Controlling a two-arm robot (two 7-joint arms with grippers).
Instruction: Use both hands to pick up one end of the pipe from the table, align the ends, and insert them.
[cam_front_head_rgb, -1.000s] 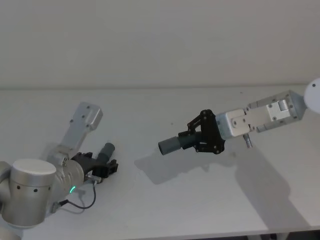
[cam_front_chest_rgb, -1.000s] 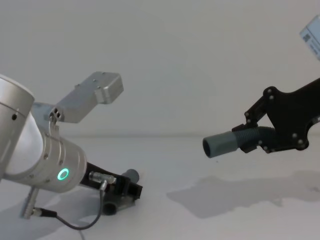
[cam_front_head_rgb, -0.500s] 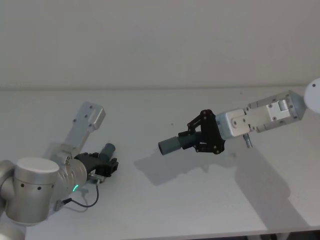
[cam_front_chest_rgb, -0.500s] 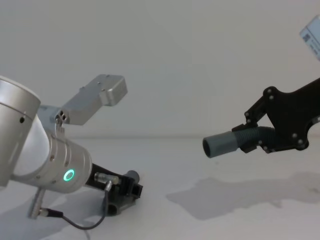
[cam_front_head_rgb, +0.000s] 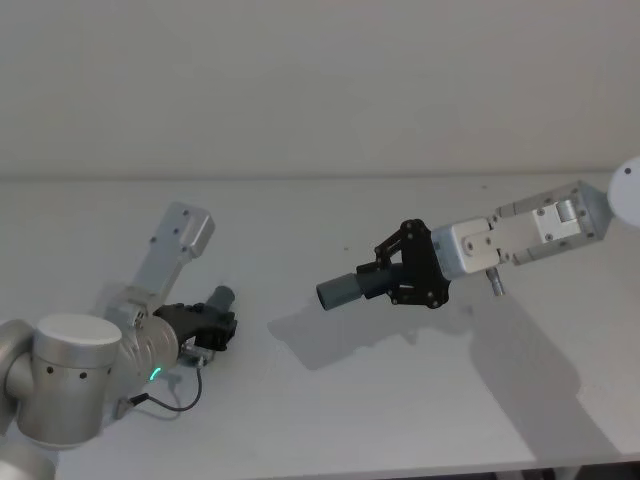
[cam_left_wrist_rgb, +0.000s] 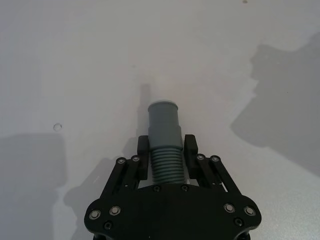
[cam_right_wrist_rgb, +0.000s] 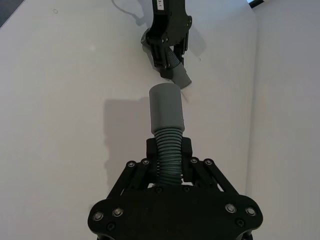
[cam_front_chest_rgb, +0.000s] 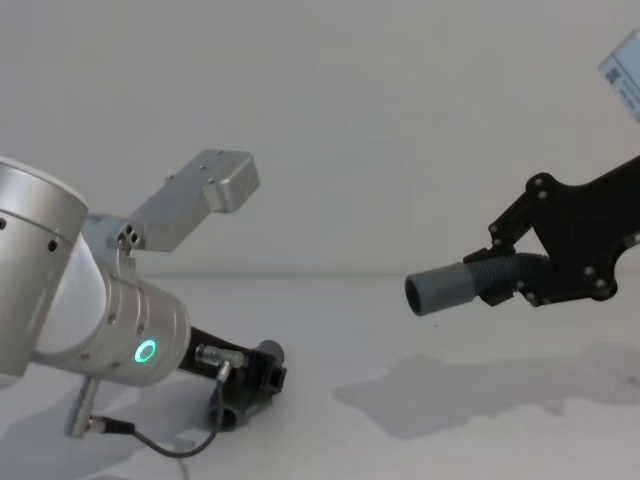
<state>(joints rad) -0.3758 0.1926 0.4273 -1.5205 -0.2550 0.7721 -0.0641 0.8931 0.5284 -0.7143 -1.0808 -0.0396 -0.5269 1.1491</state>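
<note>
My right gripper (cam_front_head_rgb: 404, 277) hangs above the table (cam_front_head_rgb: 330, 420), shut on the ribbed part of one dark grey pipe piece (cam_right_wrist_rgb: 168, 142). That piece's wide smooth collar (cam_front_head_rgb: 340, 291) points left toward the other arm. Low at the front left, my left gripper (cam_front_head_rgb: 207, 325) is closing on the ribs of the other pipe piece (cam_left_wrist_rgb: 164, 135). Its narrower smooth end (cam_front_head_rgb: 222, 297) sticks out just over the table, aimed roughly at the collar (cam_front_chest_rgb: 438, 289). In the right wrist view the left gripper (cam_right_wrist_rgb: 169, 37) and its pipe end (cam_right_wrist_rgb: 180, 76) lie just beyond the collar (cam_right_wrist_rgb: 166, 107), apart from it.
A wide stretch of bare white table separates the two grippers. The silver left wrist with its green ring light (cam_front_chest_rgb: 147, 350) and a loose cable (cam_front_chest_rgb: 165, 445) sit at the front left. A white wall rises behind the table.
The left arm has shifted: its wrist has moved a little forward and to the right, carrying the gripper and its pipe piece slightly with it. The right arm and its piece have stayed still.
</note>
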